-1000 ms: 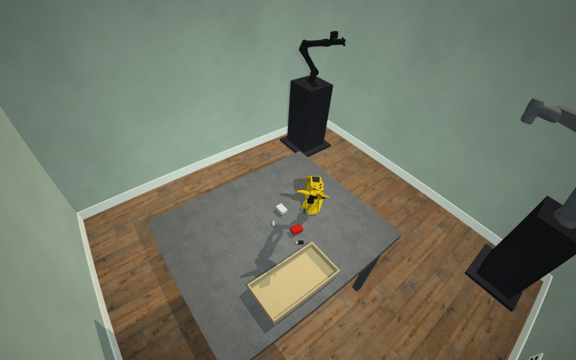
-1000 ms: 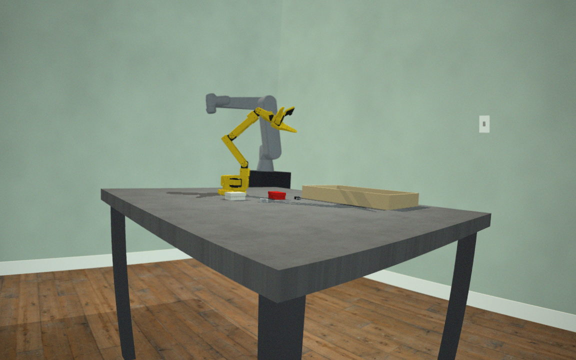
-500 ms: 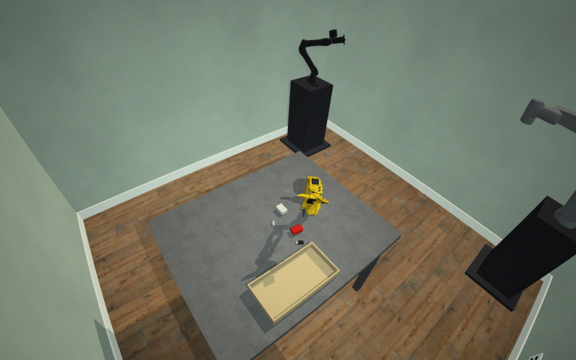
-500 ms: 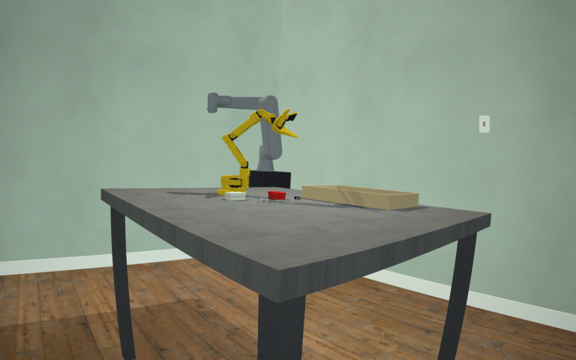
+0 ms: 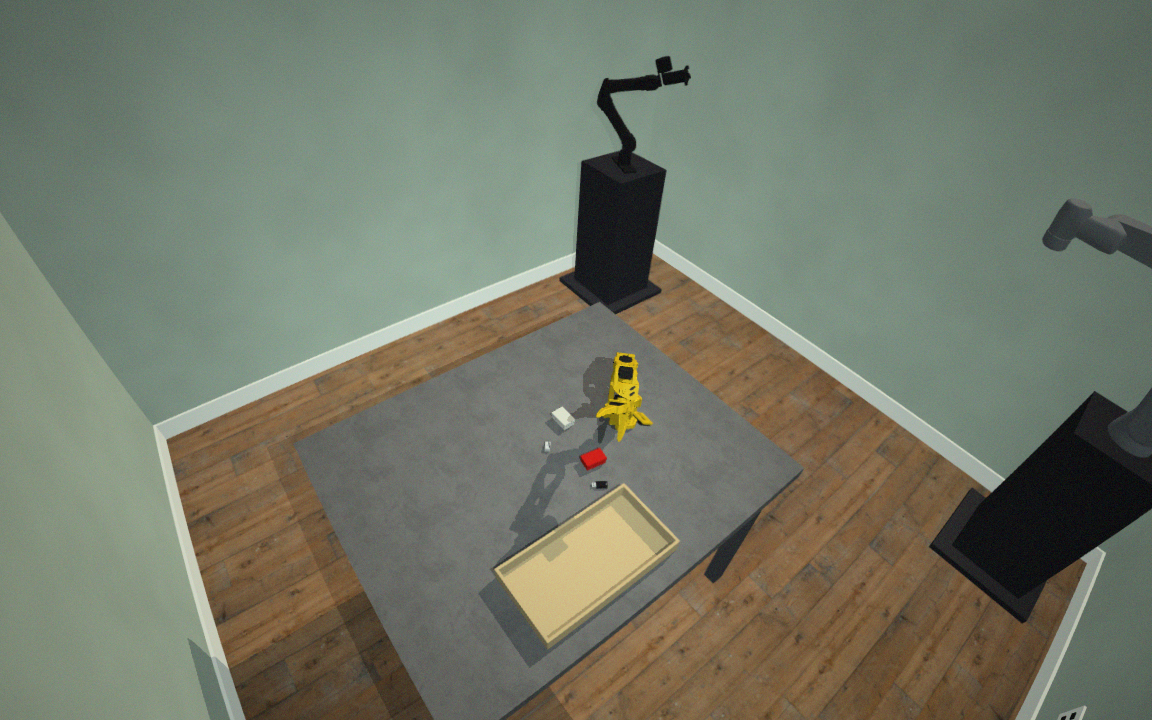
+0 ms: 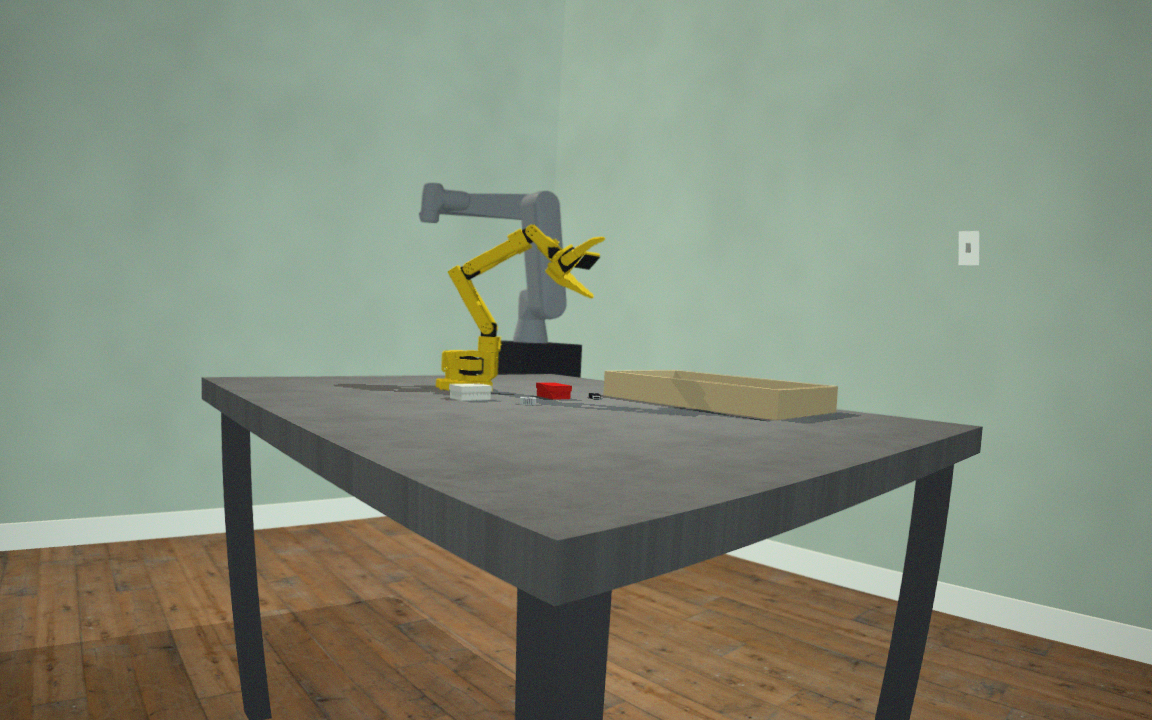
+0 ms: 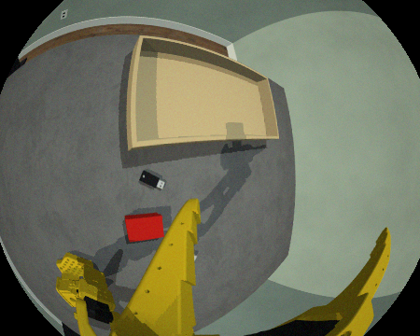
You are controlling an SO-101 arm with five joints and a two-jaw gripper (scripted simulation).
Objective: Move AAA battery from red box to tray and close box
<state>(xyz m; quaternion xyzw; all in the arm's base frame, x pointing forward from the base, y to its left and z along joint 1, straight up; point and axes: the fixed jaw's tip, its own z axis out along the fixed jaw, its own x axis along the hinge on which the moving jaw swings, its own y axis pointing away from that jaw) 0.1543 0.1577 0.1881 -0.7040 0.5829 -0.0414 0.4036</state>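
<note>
The red box (image 5: 593, 458) (image 6: 553, 392) (image 7: 143, 227) stands on the grey table (image 5: 437, 465) (image 6: 562, 465) with its lid on, so its contents are hidden. The tan tray (image 5: 580, 559) (image 6: 723, 396) (image 7: 198, 100) lies empty beyond it. A small black item with a silver end (image 5: 599, 484) (image 6: 594, 394) (image 7: 152, 179) lies between the box and the tray. My yellow arm (image 5: 623, 385) is raised. My gripper (image 6: 596, 267) (image 7: 290, 218) is open and empty, high above the table, over and a little past the red box.
A white box (image 5: 562, 417) (image 6: 470, 393) stands near the arm's base. A tiny grey-white item (image 5: 547, 445) (image 6: 526, 400) lies between it and the red box. Black pedestals with other arms stand on the floor beyond the table.
</note>
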